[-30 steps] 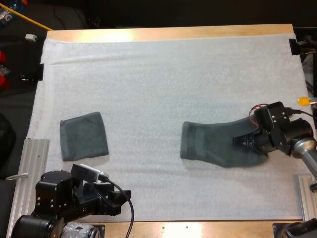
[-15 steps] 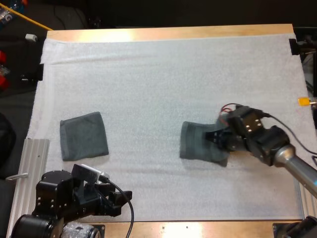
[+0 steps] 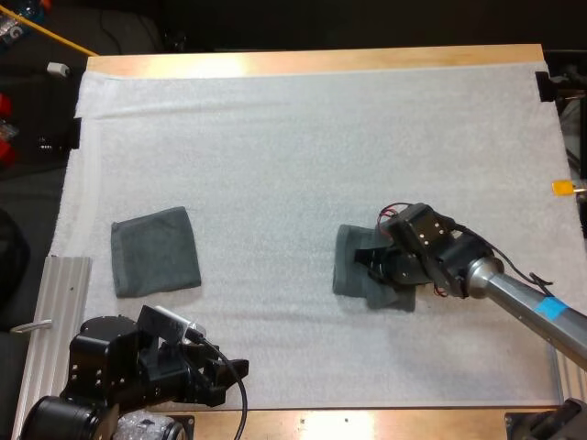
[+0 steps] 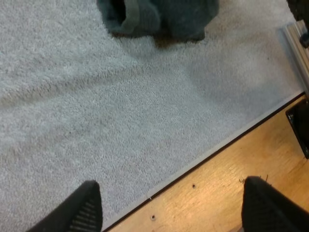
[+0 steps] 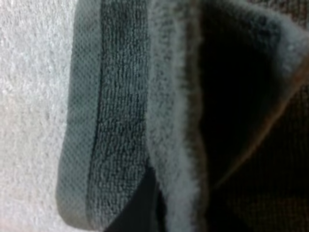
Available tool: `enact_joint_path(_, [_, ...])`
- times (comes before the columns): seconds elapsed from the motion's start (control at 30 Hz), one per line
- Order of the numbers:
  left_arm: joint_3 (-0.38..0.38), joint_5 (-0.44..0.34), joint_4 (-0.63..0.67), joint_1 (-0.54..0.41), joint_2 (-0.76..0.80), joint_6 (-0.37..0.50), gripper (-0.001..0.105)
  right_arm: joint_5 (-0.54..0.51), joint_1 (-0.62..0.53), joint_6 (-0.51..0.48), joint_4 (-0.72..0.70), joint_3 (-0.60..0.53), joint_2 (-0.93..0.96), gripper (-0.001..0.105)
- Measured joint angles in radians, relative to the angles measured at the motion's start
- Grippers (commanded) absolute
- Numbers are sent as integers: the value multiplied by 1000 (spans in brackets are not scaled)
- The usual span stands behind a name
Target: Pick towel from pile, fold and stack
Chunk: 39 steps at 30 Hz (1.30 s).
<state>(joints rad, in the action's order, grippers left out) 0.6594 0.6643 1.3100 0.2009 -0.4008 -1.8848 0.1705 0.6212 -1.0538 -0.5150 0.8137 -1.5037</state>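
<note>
The right jaws are clamped on the doubled-over edge of the dark grey-green towel (image 3: 349, 264). The towel lies folded on the white mat (image 3: 275, 137), directly under and just ahead of those jaws. In the right wrist view one black finger (image 5: 140, 205) presses against the raised fluffy layer, with the towel's hemmed lower layer (image 5: 96, 106) flat on the mat beside it.

The left jaws stand wide apart and hold nothing. The left fingers (image 4: 84, 210) hang over the mat's near edge and the bare wood of the bench (image 4: 227, 159). Well ahead of these jaws is the same towel (image 4: 159, 17). A second, folded towel (image 3: 156, 250) lies flat on the mat, a little beyond the left arm (image 3: 128, 371) and well apart from the right jaws.
</note>
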Motion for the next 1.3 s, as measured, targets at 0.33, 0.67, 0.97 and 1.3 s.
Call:
enact_joint_path(0.33, [0,0,4,0,0,0,59,13,0,45,145,0,-3,67])
enact_joint_path(0.67, [0,0,4,0,0,0,59,46,0,65,138,0,-3,67])
enact_joint_path(0.97, [0,0,-8,0,0,0,59,118,72,90,240,0,-3,67])
enact_joint_path(1.3, [0,0,-5,0,0,0,59,87,150,153,267,2,-107,67])
